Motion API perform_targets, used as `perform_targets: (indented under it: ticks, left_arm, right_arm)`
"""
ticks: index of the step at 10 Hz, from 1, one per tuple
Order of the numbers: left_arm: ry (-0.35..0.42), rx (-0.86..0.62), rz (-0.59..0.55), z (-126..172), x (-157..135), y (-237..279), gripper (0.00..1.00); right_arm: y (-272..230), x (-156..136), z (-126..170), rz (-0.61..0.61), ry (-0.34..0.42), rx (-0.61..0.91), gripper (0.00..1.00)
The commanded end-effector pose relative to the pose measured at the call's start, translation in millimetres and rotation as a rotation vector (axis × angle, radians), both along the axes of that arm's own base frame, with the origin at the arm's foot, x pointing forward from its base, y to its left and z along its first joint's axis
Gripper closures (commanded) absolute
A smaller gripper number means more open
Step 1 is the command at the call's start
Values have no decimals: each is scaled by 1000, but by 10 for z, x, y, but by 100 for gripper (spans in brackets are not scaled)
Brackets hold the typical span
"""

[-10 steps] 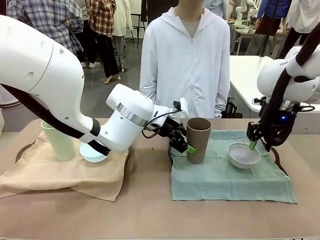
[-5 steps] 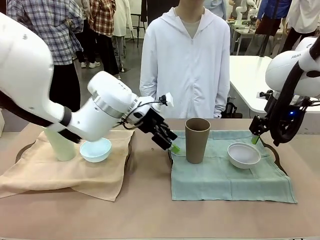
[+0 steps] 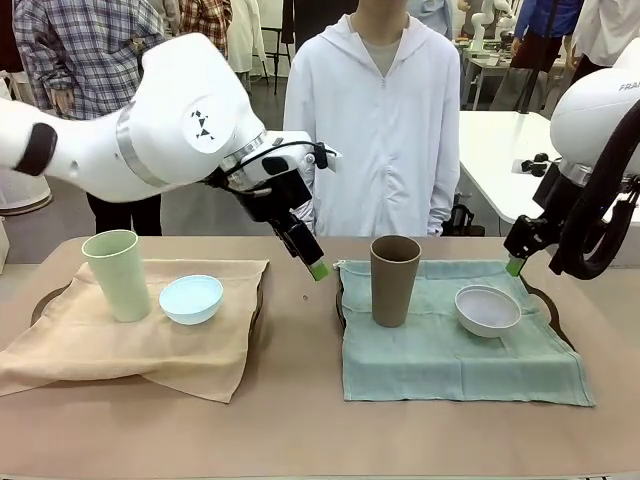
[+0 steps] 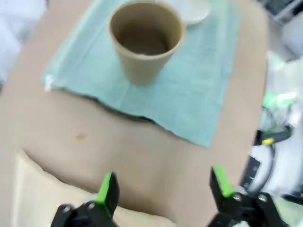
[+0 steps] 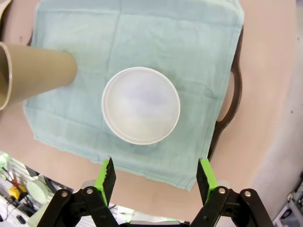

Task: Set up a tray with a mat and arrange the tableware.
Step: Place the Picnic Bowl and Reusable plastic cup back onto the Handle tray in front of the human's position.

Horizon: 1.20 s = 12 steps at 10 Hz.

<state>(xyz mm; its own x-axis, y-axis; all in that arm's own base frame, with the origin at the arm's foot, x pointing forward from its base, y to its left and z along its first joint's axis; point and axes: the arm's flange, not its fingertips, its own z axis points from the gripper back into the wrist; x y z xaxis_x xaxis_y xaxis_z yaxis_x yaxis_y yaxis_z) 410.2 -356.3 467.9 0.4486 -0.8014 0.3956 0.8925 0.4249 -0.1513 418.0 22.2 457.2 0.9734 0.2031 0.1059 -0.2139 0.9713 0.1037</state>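
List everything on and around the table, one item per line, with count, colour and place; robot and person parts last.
tall cup: 1, pale green, upright on the beige mat, left
small bowl: 1, light blue, beside the green cup
beige mat: 1, over the left tray
brown cup: 1, upright on the green mat
white bowl: 1, right of the brown cup
green mat: 1, over the right tray
table: 1, tan
left hand: open, raised between the mats
right hand: open, above the green mat's far right edge
person: 1, white hooded top, far side
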Motion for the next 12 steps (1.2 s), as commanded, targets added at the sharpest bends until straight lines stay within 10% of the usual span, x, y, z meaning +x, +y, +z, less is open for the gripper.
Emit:
perform_targets:
  ticks: [1,4,12]
  left_arm:
    - [44,167,181,150,-174,-214,0]
    - [12,212,355,408,-417,-103,0]
    - [-10,180,260,213,-286,-110,0]
  right_arm:
    - [-9,-71,-34,24,0,-9,12]
    - [36,-51,-3,4,20,-36,12]
    - [24,-51,19,7,5,-1,12]
